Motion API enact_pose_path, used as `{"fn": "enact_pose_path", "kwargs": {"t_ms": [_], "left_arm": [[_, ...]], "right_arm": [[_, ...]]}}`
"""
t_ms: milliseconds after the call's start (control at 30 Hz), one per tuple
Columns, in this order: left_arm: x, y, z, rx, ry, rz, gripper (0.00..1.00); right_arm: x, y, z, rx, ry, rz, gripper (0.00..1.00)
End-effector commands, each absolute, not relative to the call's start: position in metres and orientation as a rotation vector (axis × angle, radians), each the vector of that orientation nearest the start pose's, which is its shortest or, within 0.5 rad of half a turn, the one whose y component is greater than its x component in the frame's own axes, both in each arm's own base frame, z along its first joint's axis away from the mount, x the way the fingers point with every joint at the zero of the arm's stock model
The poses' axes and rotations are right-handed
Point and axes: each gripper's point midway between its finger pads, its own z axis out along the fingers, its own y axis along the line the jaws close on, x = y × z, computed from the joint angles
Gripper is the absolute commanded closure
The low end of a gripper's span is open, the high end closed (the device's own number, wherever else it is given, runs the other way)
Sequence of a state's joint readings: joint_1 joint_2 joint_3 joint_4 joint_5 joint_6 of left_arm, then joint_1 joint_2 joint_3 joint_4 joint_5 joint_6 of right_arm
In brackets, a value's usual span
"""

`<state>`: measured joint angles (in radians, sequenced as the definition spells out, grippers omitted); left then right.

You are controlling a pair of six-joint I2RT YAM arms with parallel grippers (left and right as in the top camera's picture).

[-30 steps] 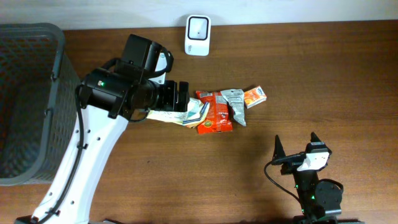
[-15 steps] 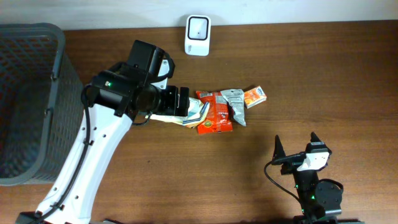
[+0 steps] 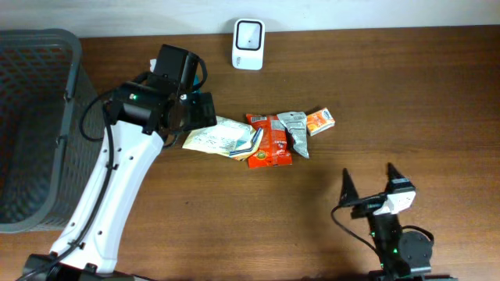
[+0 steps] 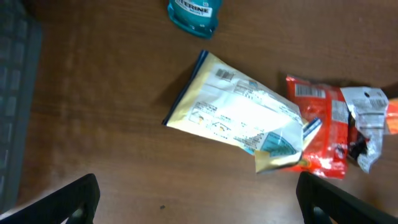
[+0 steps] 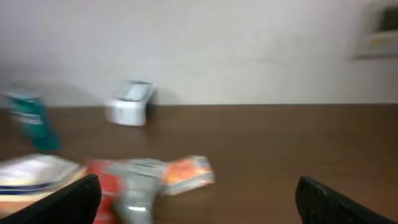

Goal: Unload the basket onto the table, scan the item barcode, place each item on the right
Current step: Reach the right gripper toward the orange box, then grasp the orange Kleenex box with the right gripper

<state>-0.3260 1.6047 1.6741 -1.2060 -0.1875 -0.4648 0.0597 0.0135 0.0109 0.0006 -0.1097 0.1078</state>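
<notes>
Standing spread wide and empty, the jaws of the left gripper [image 4: 198, 202] frame one pale pouch [image 4: 236, 115] lying flat on the tabletop [image 4: 112, 74]. The right gripper [image 5: 198, 199] has its jaws equally wide, holding nothing. Four packets form a loose cluster just on the robot's side of the single white scanner [image 3: 248, 33]: the pouch, one red bag [image 3: 269, 140], one silver wrapper [image 3: 297, 129] and one small orange pack [image 3: 321, 119]. One grey basket [image 3: 35, 125] sits well left of the scanner. The wrist views show one teal bottle [image 4: 194, 12]; overhead, the left arm lies over most of it.
</notes>
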Motion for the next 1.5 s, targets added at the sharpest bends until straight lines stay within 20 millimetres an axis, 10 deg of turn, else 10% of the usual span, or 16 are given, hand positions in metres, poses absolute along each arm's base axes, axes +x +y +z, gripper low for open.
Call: {"fn": "enact_pose_path", "kwargs": {"t_ms": [0, 233, 433, 567, 733, 967, 1167, 1467], "left_arm": [[0.37, -0.082, 0.224, -0.272, 2.66, 0.075, 0.01], [0.377, -0.084, 0.196, -0.266, 2.729, 0.118, 0.01], [0.376, -0.086, 0.196, -0.264, 2.734, 0.104, 0.01], [0.376, -0.086, 0.196, -0.264, 2.734, 0.105, 0.01], [0.376, -0.086, 0.196, -0.264, 2.734, 0.105, 0.01], [0.376, -0.086, 0.196, -0.264, 2.734, 0.106, 0.01], [0.376, -0.086, 0.196, -0.264, 2.734, 0.105, 0.01], [0.376, -0.086, 0.196, -0.264, 2.734, 0.105, 0.01]], "right_arm": [[0.218, 0.099, 0.196, -0.185, 1.521, 0.741, 0.01], [0.199, 0.092, 0.289, -0.21, 1.234, 0.704, 0.01], [0.241, 0.062, 0.271, 0.006, 1.708, 0.518, 0.02], [0.289, 0.08, 0.261, -0.005, 1.876, 0.611, 0.02], [0.324, 0.114, 0.212, 0.039, 2.053, 0.908, 0.02], [0.376, 0.063, 0.128, 0.796, 2.372, 0.655, 0.02], [0.412, 0.055, 0.065, 0.906, 2.379, 0.585, 0.03], [0.425, 0.068, 0.028, 0.914, 2.404, 0.656, 0.21]]}}
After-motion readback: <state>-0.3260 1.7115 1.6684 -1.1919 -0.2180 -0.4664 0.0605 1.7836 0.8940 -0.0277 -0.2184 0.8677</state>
